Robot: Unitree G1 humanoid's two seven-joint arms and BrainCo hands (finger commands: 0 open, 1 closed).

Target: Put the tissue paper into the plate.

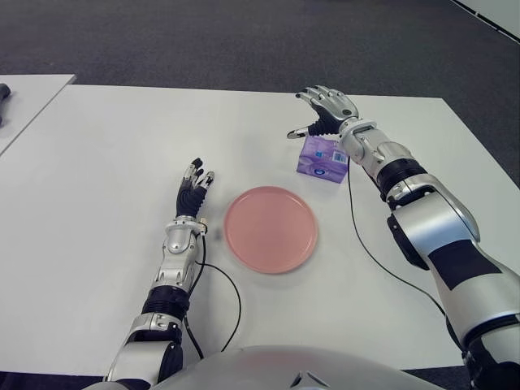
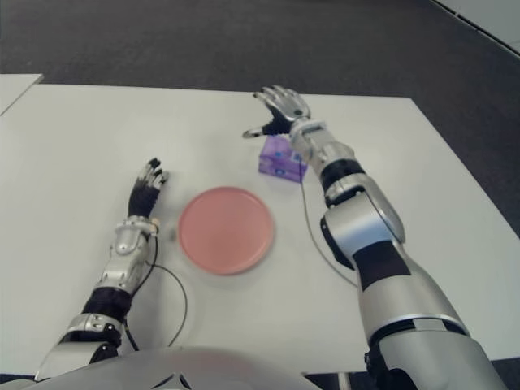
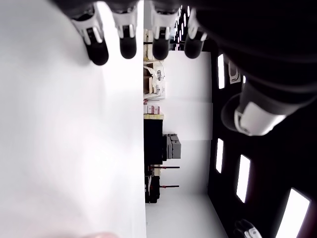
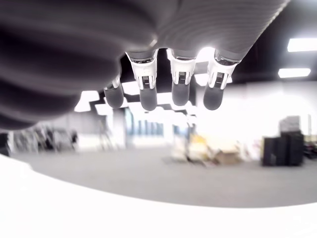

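Note:
A small purple tissue pack (image 1: 320, 160) lies on the white table (image 1: 106, 162), just beyond the right rim of the round pink plate (image 1: 270, 228). My right hand (image 1: 323, 112) hovers above the pack's far side, fingers spread and holding nothing; its wrist partly covers the pack's right end. The right wrist view shows those fingers (image 4: 179, 89) extended with nothing between them. My left hand (image 1: 193, 188) shows left of the plate with its fingers (image 3: 128, 42) straight and nothing in them. The plate holds nothing.
A black cable (image 1: 366, 244) runs over the table from my right wrist, passing right of the plate. Another cable (image 1: 231, 292) loops near my left forearm. A second table's corner (image 1: 24, 97) stands at the far left. Dark carpet (image 1: 244, 41) lies beyond the far edge.

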